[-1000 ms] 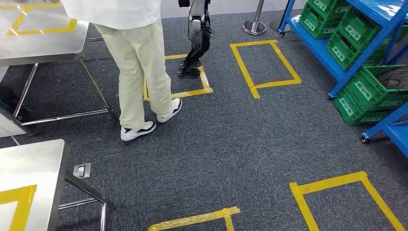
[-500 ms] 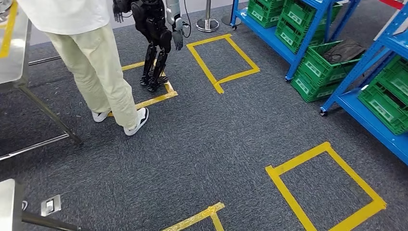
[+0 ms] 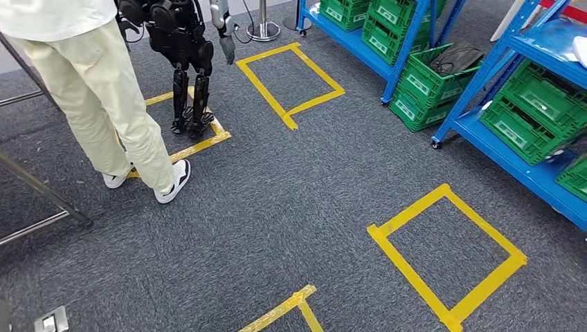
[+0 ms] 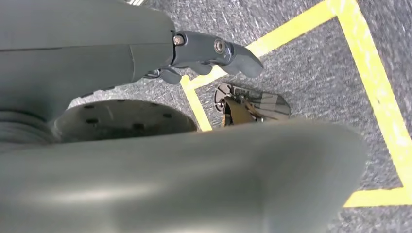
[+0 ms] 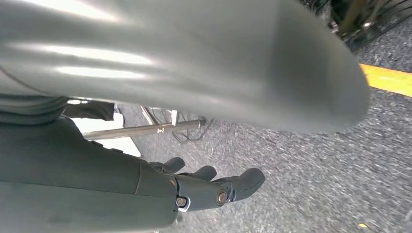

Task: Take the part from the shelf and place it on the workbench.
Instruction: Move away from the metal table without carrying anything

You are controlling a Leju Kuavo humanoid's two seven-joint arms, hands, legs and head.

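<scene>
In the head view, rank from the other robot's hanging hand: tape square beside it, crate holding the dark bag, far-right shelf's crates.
1. Tape square, beside the other robot's hand.
2. Crate holding the dark bag, by a blue shelf post.
3. Far-right shelf's crates, farthest off.

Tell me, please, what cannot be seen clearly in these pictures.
- The part: head view, too small to pick out among the green crates on the blue shelf.
- The person: head view, cut off by the top edge.
- Left hand and right hand: wrist views, partly hidden by grey covers.
</scene>
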